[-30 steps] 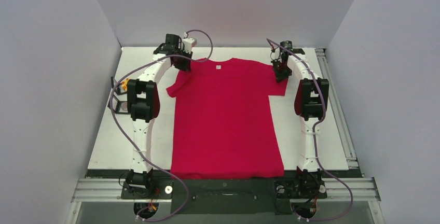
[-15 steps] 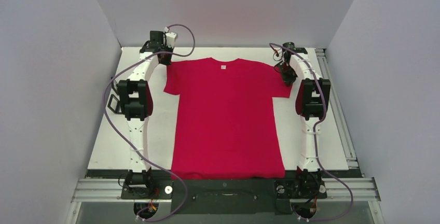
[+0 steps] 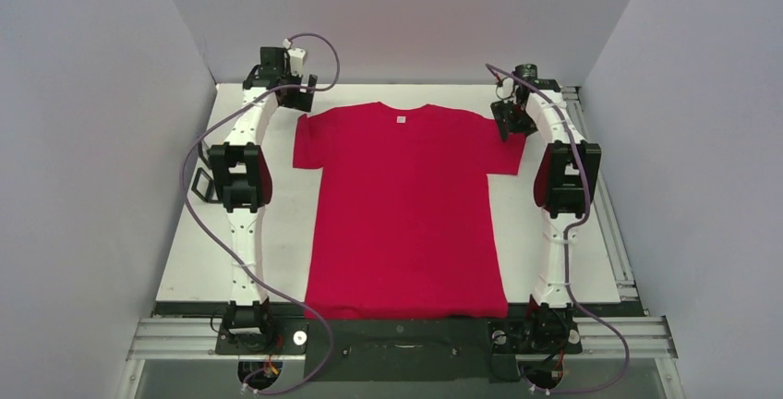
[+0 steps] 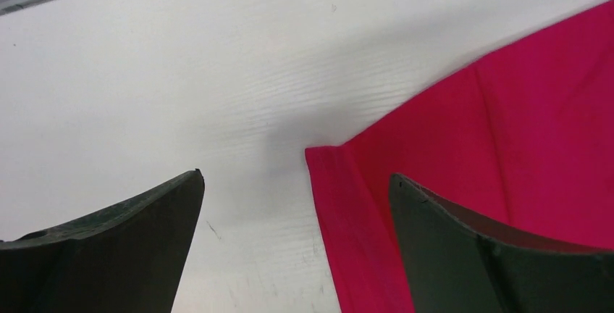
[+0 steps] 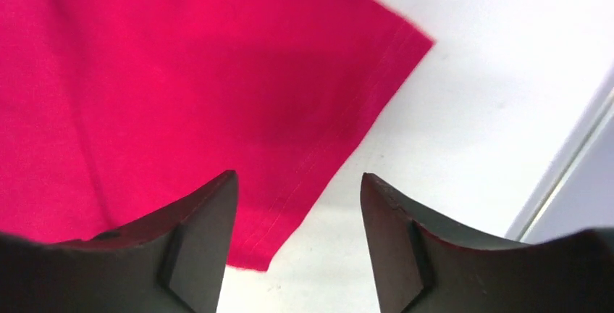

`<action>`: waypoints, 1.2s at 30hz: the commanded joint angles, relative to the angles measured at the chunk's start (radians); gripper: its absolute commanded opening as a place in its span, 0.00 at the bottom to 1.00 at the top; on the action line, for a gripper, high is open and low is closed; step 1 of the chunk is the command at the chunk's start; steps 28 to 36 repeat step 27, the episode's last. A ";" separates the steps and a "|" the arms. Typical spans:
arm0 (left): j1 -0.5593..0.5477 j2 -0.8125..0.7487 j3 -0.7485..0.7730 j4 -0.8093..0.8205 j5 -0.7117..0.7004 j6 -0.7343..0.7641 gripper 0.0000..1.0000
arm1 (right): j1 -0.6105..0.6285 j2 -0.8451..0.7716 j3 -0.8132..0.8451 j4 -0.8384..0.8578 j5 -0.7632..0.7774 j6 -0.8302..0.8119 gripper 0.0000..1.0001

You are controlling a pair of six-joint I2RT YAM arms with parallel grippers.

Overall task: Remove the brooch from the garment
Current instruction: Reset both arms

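Left gripper [image 4: 297, 175] fingers apart, empty, just above a sleeve [image 4: 470, 124] corner near the bench's [image 3: 189, 260] far-left corner. Right gripper [image 5: 298, 175] fingers also apart and empty, over the other sleeve [image 5: 217, 74] hem near the far-right corner. Both were down on the sleeves a second ago and have now backed off outward, leaving the shirt [image 3: 406, 214] flat mid-bench with its collar to the far edge, so this looks like smoothing done, not removal. Count: one shirt, one white label [image 3: 402, 120], two grippers, and no brooch in sight, so I can't tell where it is.
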 commanded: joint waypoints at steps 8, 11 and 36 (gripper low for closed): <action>0.091 -0.348 0.027 -0.353 0.195 -0.173 0.96 | -0.055 -0.514 -0.156 0.229 -0.203 0.110 0.75; 0.113 -0.450 -0.140 -0.391 0.183 -0.173 0.96 | -0.078 -0.646 -0.295 0.290 -0.228 0.162 0.76; 0.108 -1.026 -1.000 -0.114 0.124 -0.127 0.96 | -0.099 -1.159 -0.913 0.283 -0.213 0.084 0.78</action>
